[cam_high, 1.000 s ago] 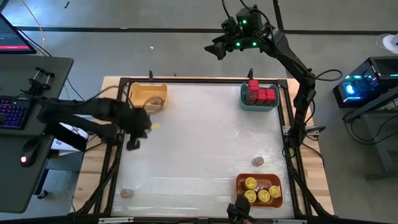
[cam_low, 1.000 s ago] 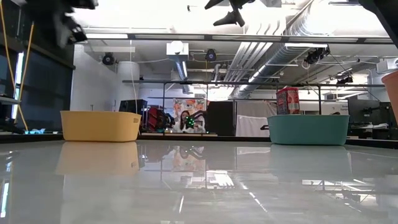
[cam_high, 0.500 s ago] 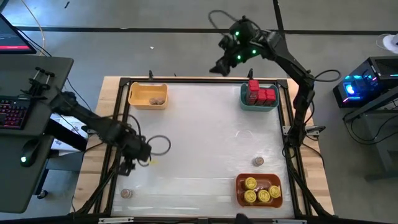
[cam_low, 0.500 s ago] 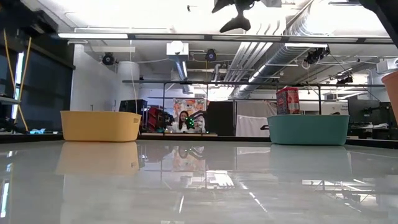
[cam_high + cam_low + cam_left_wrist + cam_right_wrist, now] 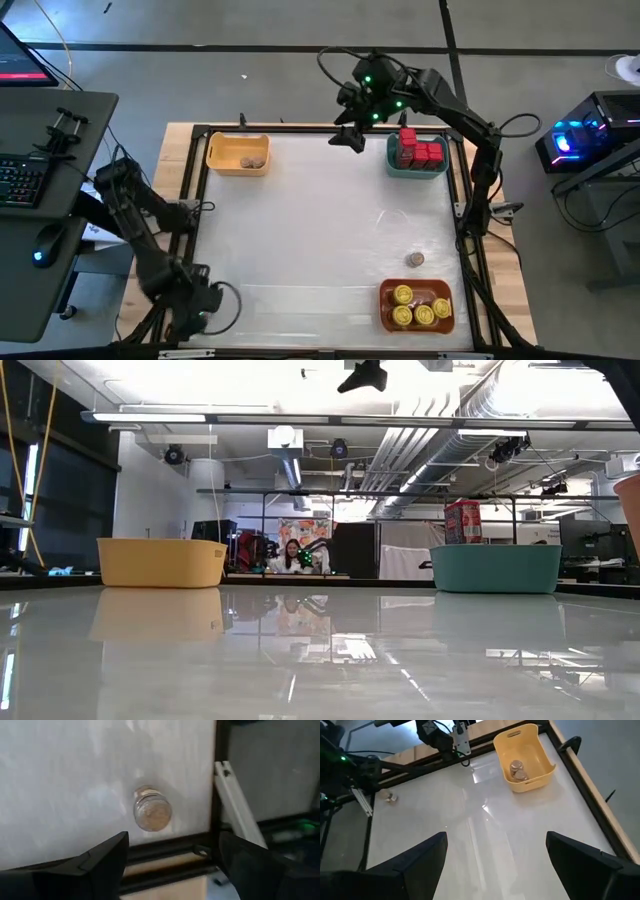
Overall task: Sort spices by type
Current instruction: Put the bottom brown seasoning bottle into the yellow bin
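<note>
A small tan-brown jar [image 5: 152, 812] stands upright on the white table by its near-left corner. My left gripper [image 5: 196, 306] hangs above it, open, with its fingers [image 5: 105, 857] wide apart and touching nothing; in the high view the gripper hides the jar. A second tan jar [image 5: 415, 260] stands on the table at the right. My right gripper [image 5: 349, 136] is open and empty, high over the table's far edge. It also shows at the top of the low view [image 5: 362, 375].
A yellow bin [image 5: 238, 153] at the far left holds two tan jars [image 5: 516, 770]. A teal bin [image 5: 417, 155] at the far right holds red tins [image 5: 462, 520]. An orange bin [image 5: 415, 305] at the near right holds yellow-lidded jars. A black frame rail [image 5: 165, 842] runs beside the corner jar.
My left gripper has swept from beside the yellow bin toward the table's near edge, ending over the near-left corner jar. My right gripper has come from beyond the far edge in toward the table.
</note>
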Controlling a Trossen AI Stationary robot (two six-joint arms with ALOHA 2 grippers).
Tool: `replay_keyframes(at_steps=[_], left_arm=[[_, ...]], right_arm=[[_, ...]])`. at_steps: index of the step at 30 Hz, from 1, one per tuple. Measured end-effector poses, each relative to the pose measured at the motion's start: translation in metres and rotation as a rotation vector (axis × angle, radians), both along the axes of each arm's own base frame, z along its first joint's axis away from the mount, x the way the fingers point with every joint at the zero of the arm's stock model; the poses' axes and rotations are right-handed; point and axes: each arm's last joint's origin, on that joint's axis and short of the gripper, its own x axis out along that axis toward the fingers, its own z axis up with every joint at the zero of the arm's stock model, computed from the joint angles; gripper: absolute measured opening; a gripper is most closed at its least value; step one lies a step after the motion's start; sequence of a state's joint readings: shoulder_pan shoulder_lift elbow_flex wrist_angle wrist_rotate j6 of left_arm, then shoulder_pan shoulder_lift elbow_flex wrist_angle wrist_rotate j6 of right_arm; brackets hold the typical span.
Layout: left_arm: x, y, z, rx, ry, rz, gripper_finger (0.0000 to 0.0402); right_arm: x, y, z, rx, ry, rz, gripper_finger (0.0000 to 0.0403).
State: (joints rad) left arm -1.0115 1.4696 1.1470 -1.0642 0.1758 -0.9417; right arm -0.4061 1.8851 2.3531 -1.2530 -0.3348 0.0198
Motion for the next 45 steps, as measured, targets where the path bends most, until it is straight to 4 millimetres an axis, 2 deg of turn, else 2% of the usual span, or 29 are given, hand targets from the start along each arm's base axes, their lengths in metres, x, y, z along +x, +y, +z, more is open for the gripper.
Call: replay_keyframes(at_steps=[6, 12, 18, 26, 40, 45], left_arm=[[-0.022, -0.005, -0.018, 0.146, -0.084, 0.077, 0.0298], [-0.032, -0.010, -0.043, 0.099, -0.098, 0.075, 0.0298], [-0.037, -0.002, -0.059, 0.162, -0.089, 0.075, 0.0298], [-0.035, -0.006, -0.061, 0.118, -0.171, -0.042, 0.0298], [-0.033, -0.005, -0.074, 0.079, -0.175, -0.006, 0.0298], [-0.033, -0.005, -0.074, 0.081, -0.184, -0.057, 0.0295]], right_arm=[[0.004, 0.010, 0.000, -0.020, 0.016, -0.023, 0.0336], [0.007, 0.014, 0.001, -0.017, 0.008, -0.060, 0.0336], [0.007, 0.013, 0.001, -0.007, 0.011, -0.081, 0.0336], [0.007, 0.013, 0.001, -0.008, 0.011, -0.080, 0.0336], [0.006, 0.012, 0.000, -0.029, 0.015, -0.082, 0.0336], [0.006, 0.012, 0.000, -0.046, 0.018, -0.084, 0.0336]])
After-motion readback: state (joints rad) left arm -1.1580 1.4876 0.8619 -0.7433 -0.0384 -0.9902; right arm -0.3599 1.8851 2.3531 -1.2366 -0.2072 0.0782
